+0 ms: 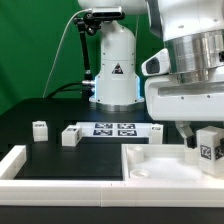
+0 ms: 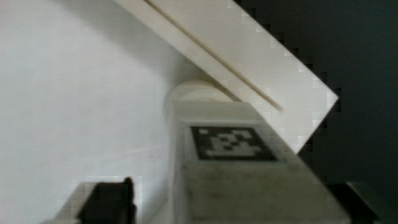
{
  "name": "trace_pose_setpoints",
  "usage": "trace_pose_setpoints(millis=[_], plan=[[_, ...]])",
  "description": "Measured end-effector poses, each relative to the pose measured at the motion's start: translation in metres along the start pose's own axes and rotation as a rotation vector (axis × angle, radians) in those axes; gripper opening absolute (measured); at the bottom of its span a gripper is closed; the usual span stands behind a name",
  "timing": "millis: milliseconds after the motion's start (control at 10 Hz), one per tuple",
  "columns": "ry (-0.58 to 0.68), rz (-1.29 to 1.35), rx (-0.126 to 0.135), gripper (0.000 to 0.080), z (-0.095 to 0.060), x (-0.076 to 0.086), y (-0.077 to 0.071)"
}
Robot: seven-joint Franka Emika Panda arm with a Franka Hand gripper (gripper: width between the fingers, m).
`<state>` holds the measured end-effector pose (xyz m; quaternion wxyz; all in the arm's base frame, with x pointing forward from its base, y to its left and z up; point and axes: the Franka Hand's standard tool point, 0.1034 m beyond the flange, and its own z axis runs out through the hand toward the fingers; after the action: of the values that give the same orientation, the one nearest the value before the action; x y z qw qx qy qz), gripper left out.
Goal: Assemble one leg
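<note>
The gripper (image 1: pixel 204 141) hangs at the exterior view's right, over the near right corner of the white panel (image 1: pixel 150 168). The leg (image 1: pixel 211 150) sits between its fingers (image 2: pixel 107 202), tag facing outward. In the wrist view the jaws stand apart, with a pale gap between one finger and the leg (image 2: pixel 240 150). Three spare legs (image 1: pixel 40 130) (image 1: pixel 70 135) are on the worktop (image 1: pixel 60 112), near the marker board (image 1: pixel 115 128).
</note>
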<state>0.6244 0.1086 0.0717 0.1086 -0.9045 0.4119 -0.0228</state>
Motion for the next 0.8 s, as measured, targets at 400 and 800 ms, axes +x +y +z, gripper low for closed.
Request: trace_pose_setpoints(millis=[400,800], plan=[[-0.008,-0.431,-0.010,0.0646,-0.0019,-0.0023,-0.0045],[-0.003,-0.866,-0.031,0.0649,-0.0028,-0.0023,-0.0059]])
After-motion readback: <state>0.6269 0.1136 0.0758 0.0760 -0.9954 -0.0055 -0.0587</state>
